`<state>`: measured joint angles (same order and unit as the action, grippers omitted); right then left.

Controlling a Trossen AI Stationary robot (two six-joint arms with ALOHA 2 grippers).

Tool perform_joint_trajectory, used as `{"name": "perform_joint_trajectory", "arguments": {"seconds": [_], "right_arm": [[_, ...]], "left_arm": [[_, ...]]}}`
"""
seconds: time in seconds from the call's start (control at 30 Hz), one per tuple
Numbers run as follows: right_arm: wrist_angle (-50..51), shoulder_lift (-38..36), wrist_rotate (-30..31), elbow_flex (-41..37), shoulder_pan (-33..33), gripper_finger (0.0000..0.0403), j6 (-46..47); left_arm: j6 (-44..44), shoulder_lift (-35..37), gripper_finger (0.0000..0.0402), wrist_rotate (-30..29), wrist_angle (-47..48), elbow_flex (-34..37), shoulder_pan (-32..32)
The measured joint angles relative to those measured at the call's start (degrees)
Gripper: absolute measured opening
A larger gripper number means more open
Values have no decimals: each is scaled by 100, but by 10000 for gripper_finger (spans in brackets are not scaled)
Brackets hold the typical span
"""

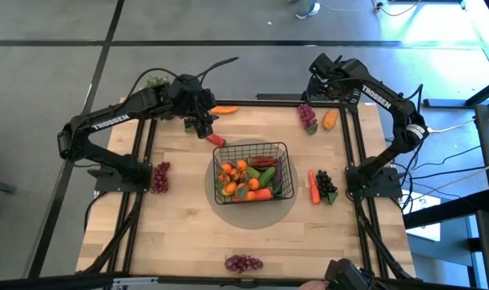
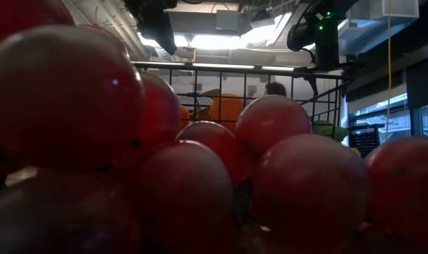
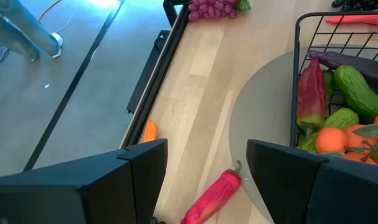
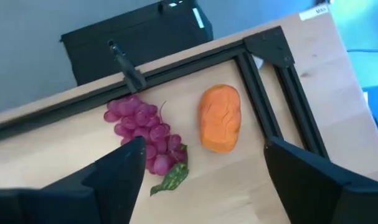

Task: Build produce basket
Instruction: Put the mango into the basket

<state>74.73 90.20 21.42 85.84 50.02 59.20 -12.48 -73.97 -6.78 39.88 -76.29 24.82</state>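
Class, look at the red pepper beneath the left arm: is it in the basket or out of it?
Out. The red pepper lies on the table outside the basket, under the left gripper, whose jaws stand open.

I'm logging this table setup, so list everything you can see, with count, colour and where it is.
basket: one, black wire, table centre on a grey round mat
produce in the basket: oranges, a red pepper, green cucumbers, a carrot; exact count unclear
loose red pepper: one, just beyond the basket's far-left corner
carrots: one orange at the far edge, one right of the basket
grape bunches: purple at the left edge, near edge and far right; dark one at the right
orange piece: one, far right beside the grapes
left tool: open, over the loose red pepper
right tool: open, above the far-right grapes
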Motion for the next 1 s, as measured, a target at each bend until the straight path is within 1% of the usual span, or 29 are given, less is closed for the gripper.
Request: {"name": "perform_joint_trajectory", "arguments": {"seconds": [0.17, 0.4, 0.6, 0.73, 0.83, 1.0], "right_arm": [[135, 278, -23, 0, 17, 312, 199], [223, 818, -130, 0, 17, 312, 164], [221, 926, 144, 0, 30, 312, 90], [437, 926, 204, -6, 179, 312, 70], [433, 920, 189, -229, 352, 312, 98], [-77, 928, -288, -857, 621, 312, 330]], "left_arm": [[-1, 0, 208, -1, -2, 0, 0], [0, 0, 208, -1, -2, 0, 0], [-1, 0, 208, 0, -1, 0, 1], [-1, 0, 208, -1, -1, 0, 0], [-1, 0, 208, -1, -2, 0, 0], [-1, 0, 208, 0, -2, 0, 0]]}}
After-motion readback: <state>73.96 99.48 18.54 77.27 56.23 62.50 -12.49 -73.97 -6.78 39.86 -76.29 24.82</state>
